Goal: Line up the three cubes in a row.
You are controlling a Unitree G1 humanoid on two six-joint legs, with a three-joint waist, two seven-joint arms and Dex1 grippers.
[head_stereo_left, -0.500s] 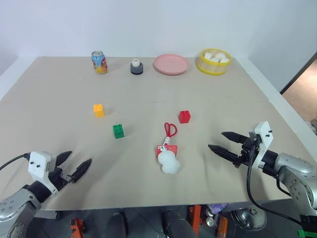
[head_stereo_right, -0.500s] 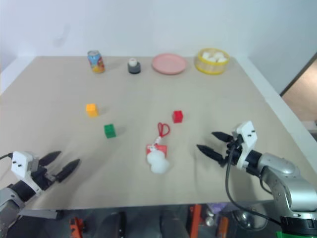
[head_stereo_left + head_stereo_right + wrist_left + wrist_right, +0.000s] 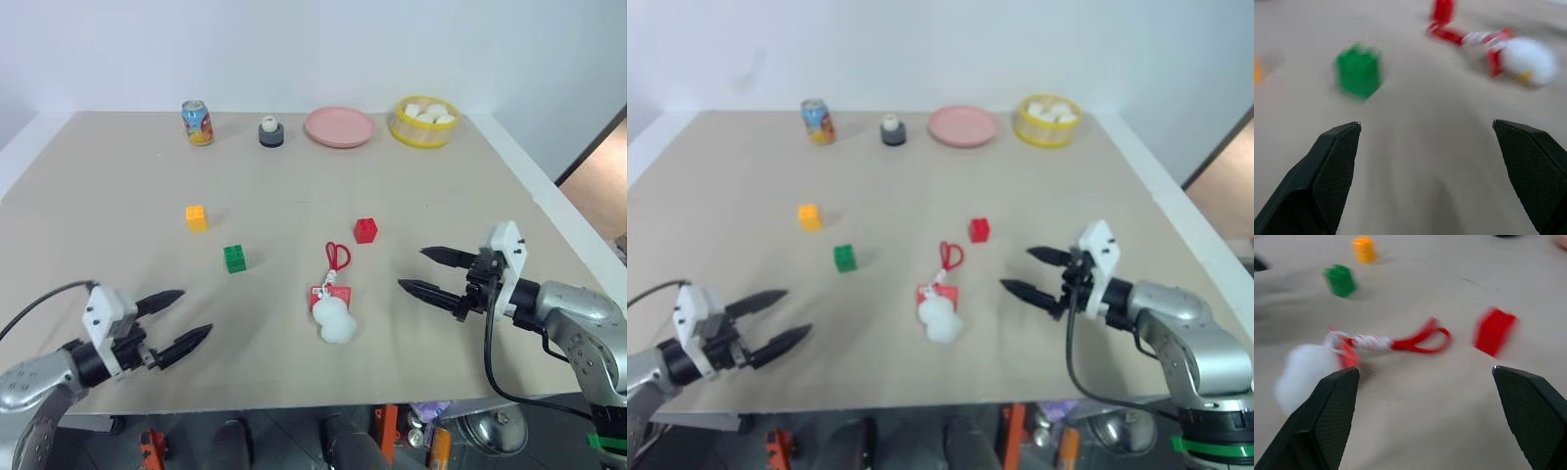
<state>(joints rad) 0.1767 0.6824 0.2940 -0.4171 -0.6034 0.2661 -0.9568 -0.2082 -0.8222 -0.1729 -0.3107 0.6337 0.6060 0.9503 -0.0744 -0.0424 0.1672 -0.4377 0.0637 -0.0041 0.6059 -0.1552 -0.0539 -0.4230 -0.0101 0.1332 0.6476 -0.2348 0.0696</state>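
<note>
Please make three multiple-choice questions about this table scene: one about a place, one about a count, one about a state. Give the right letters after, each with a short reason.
1. Which cube lies nearest the plush toy?
A. yellow cube
B. green cube
C. red cube

2. How many cubes are on the table?
A. two
B. three
C. four

3. How is the right claw?
A. open, holding nothing
B. shut on the red cube
C. shut on the plush toy

Answers:
1. C: the red cube sits just past the toy's red loop, while the green cube and yellow cube lie farther off toward the robot's left.
2. B: one yellow, one green, one red.
3. A: its two fingers stand wide apart over bare table, beside the toy and apart from it.
</note>
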